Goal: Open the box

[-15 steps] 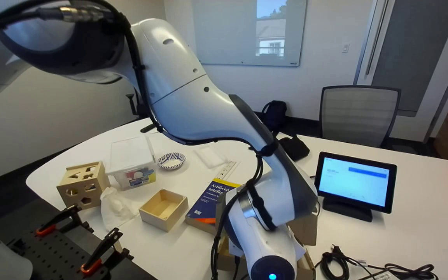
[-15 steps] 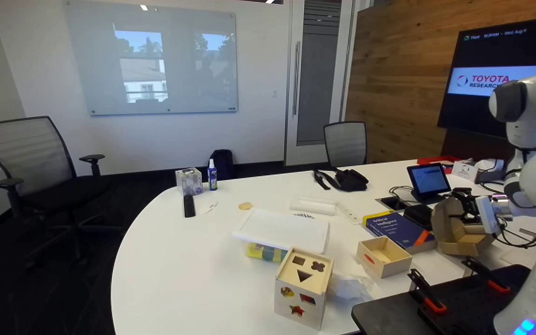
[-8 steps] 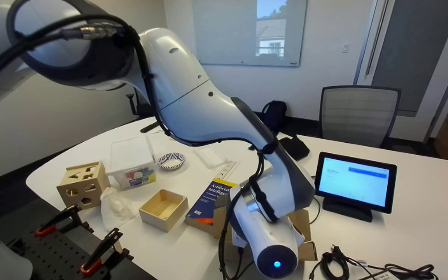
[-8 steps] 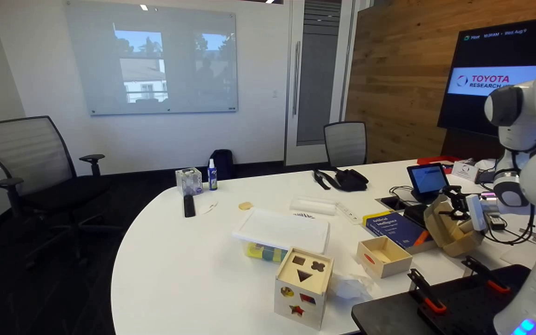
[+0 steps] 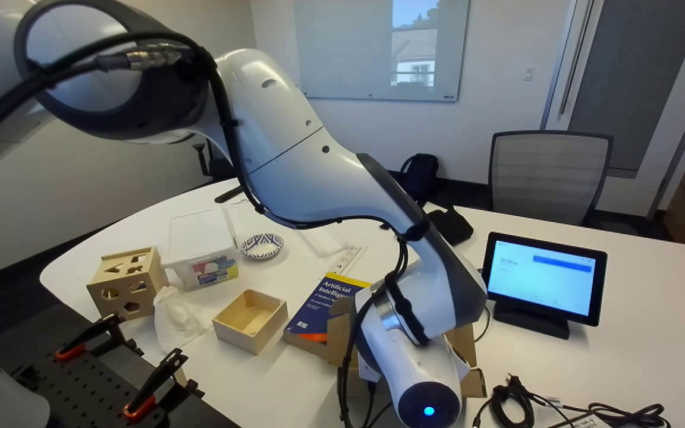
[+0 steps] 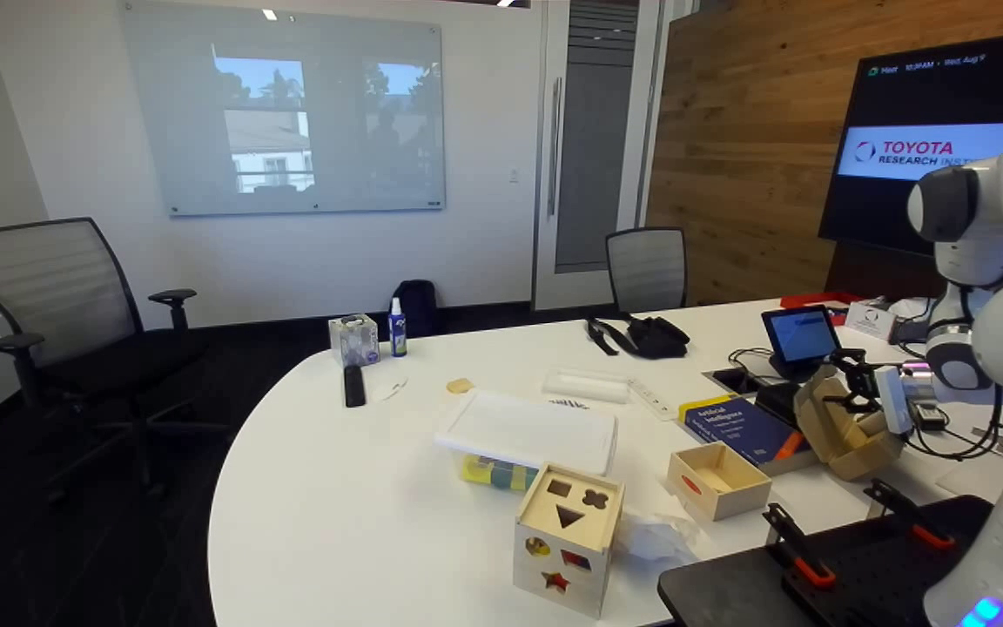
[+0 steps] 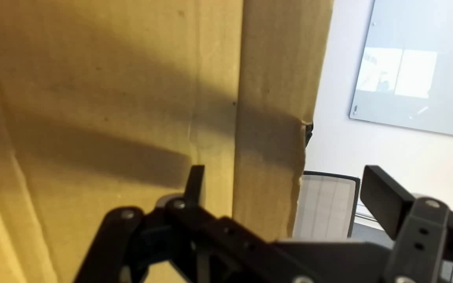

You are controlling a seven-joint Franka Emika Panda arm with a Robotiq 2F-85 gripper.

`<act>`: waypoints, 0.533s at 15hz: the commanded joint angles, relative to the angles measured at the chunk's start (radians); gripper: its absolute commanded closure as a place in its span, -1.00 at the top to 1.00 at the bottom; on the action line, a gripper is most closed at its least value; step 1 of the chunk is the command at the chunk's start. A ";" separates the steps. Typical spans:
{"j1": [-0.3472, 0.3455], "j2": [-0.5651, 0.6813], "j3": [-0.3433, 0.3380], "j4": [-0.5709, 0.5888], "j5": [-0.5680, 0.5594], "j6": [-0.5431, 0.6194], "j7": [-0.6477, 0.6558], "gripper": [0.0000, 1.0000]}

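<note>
Plainly, fingers [image 7: 383, 198] wide apart; cardboard edge of box [image 7: 140, 98] shows between them in wrist view; contact unclear.

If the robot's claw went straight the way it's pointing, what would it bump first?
Probably the open lid of the box. Its edge shows between the fingers of the claw, so they might straddle it; depth is unclear.

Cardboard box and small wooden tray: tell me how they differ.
The cardboard box has a raised lid; the wooden tray shows none. The box is darker brown; the tray is pale, with a red oval on one side. The box is larger than the tray. Both are open.
</note>
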 commanded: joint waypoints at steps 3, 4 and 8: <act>-0.038 -0.011 -0.023 -0.028 0.013 0.001 0.004 1.00; -0.042 -0.017 -0.031 -0.038 0.010 0.014 0.009 1.00; -0.038 -0.043 -0.072 -0.082 0.010 0.092 0.014 1.00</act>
